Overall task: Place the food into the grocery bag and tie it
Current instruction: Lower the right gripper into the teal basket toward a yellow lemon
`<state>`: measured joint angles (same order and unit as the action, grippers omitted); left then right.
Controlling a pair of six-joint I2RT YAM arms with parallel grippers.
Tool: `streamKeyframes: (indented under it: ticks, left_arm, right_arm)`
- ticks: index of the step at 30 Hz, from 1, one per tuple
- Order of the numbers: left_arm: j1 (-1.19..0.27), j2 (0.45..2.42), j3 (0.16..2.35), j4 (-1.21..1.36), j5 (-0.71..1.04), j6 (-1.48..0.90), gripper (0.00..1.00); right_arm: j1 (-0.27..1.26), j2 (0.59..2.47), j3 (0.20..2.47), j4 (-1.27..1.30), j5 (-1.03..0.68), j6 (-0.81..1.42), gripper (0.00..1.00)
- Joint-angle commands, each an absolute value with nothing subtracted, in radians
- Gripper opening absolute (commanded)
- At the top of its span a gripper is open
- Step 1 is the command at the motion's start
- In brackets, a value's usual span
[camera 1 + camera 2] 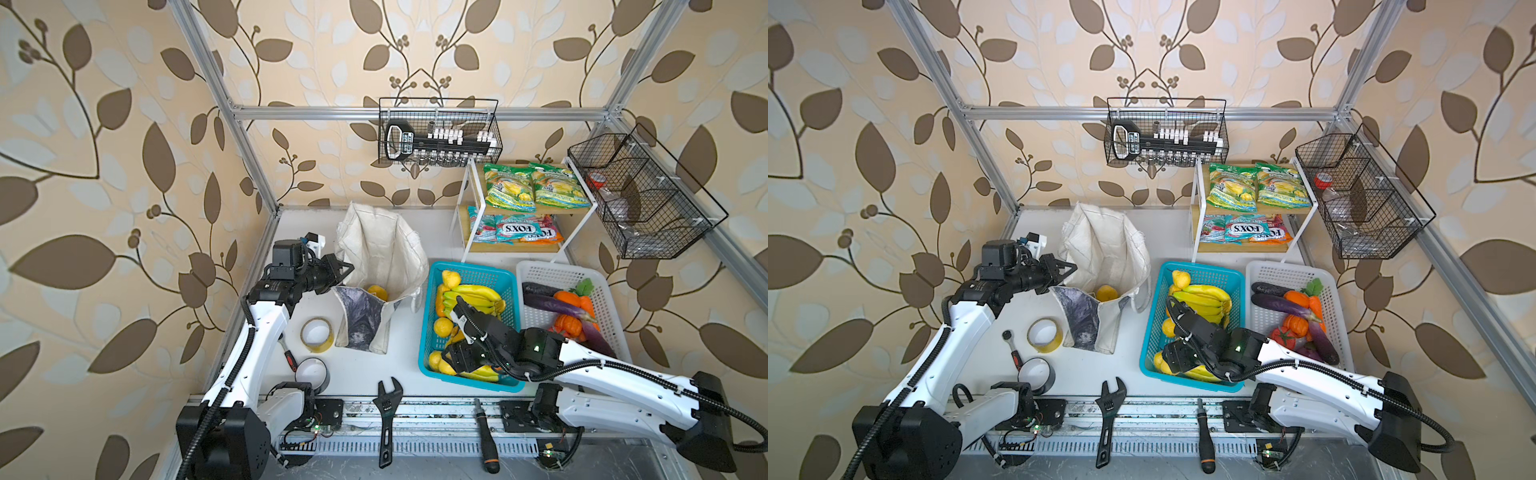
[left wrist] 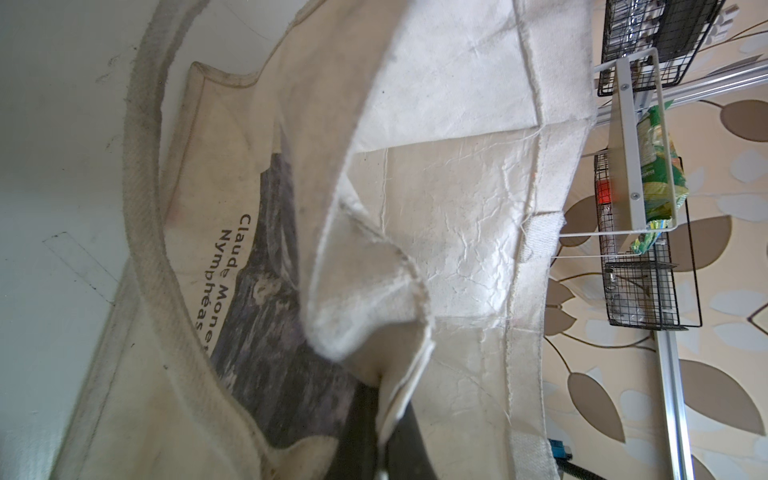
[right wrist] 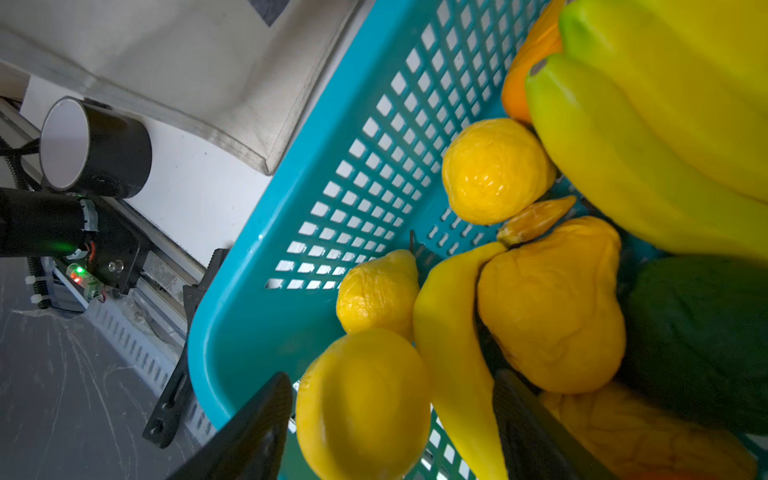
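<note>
Our left gripper (image 1: pixel 347 269) is pressed together on a fold of the grocery bag (image 1: pixel 382 245) at its hem. In the left wrist view the coarse off-white weave bunches between the black fingers (image 2: pixel 361 419). The bag stands upright just left of centre in both top views, with its long axis vertical and its mouth gaping toward the camera. A dark printed panel faces the lower edge, and one smooth yellow fruit (image 1: pixel 376 291) sits inside.

Our right gripper (image 3: pixel 392 376) hangs spread inside the perforated blue basket (image 3: pixel 332 187), its jaws either side of a glossy oval lemon (image 3: pixel 361 403) without clamping it. Beyond the lemon we count three more wrinkled yellow fruits (image 3: pixel 494 170).

Two flat, glossy green packets (image 1: pixel 509 189) lie side by side on the white rack (image 1: pixel 471 208) at upper right, their long sides running toward the back wall.
</note>
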<state>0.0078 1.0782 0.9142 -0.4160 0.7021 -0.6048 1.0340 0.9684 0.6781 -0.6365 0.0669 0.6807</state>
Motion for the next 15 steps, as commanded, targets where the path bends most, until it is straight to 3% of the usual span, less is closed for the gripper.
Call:
streamKeyframes:
  ticks: [1,15]
  left_arm:
    - [0.009,1.078,0.937,-0.373,0.756,-0.593,0.00]
    - [0.009,1.075,0.923,-0.374,0.749,-0.589,0.00]
  right_arm:
    - [1.049,0.974,0.661,-0.613,0.059,0.749,0.77]
    - [1.075,1.111,0.646,-0.580,0.017,0.775,0.76]
